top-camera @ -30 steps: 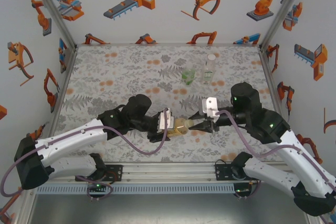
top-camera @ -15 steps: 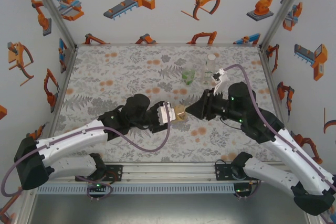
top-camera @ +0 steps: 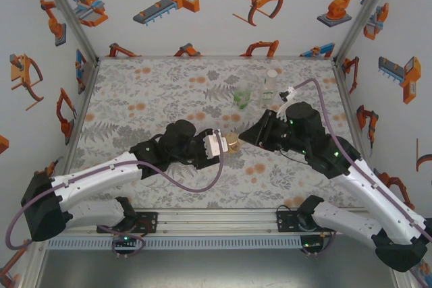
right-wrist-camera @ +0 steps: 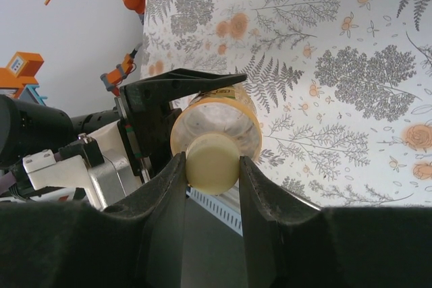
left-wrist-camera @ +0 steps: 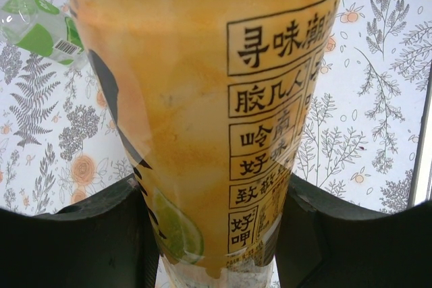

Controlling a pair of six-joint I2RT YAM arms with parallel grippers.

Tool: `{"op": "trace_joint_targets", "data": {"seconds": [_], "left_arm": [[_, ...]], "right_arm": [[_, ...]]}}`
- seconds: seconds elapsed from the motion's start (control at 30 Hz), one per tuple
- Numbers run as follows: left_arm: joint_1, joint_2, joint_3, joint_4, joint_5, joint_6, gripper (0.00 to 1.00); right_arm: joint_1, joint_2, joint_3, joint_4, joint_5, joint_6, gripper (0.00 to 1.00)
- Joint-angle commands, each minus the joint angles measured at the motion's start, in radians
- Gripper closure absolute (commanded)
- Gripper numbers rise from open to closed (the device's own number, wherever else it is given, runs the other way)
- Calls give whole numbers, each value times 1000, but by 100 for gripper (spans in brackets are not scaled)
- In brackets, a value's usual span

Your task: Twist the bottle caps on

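Observation:
The tall amber-yellow bottle (top-camera: 233,144) is held lying sideways above the mat's middle, with my left gripper (top-camera: 225,146) shut on its labelled body (left-wrist-camera: 202,99). My right gripper (top-camera: 242,139) meets it from the right and is shut on the yellowish cap (right-wrist-camera: 211,163), which sits on the amber bottle's neck (right-wrist-camera: 223,121). In the right wrist view the cap is pinched between both fingers (right-wrist-camera: 169,187). The short green-tinted bottle (top-camera: 242,98) and the slim colourless bottle (top-camera: 270,87) stand upright at the back, right of centre.
The floral mat (top-camera: 155,92) covers the table, with printed orange dots on it. White walls with robot pictures close in the left, back and right. The green bottle (left-wrist-camera: 34,21) shows past the amber one in the left wrist view.
Both grippers carried the amber bottle away from the near edge toward the mat's middle. The right wrist has twisted round while keeping hold of the cap.

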Motion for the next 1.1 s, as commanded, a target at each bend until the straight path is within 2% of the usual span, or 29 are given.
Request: {"op": "trace_joint_targets", "data": {"seconds": [0.0, 0.2, 0.27, 0.53, 0.6, 0.7, 0.77, 0.83, 1.07], "left_arm": [[-9, -17, 46, 1, 88, 19, 100], [-10, -42, 52, -61, 152, 19, 100], [-9, -50, 53, -83, 169, 21, 100], [-9, -71, 79, -218, 289, 37, 100], [-11, -77, 87, -256, 306, 38, 100], [-10, -91, 84, -282, 328, 37, 100], [-11, -96, 82, -285, 338, 33, 100], [-10, -101, 81, -285, 339, 27, 100], [-11, -99, 82, -277, 329, 20, 100]], "right_arm": [[-6, -8, 27, 65, -13, -110, 72], [-6, -69, 39, 93, -69, -413, 40], [-6, -90, 41, 91, -87, -511, 35], [-6, -126, 26, 80, -384, -1058, 34], [-6, -125, 28, 69, -516, -1193, 35], [-6, -127, 15, 56, -709, -1332, 35], [-6, -130, -6, 66, -787, -1388, 36], [-6, -136, -36, 86, -819, -1434, 38], [-6, -136, -104, 155, -766, -1441, 45]]}}
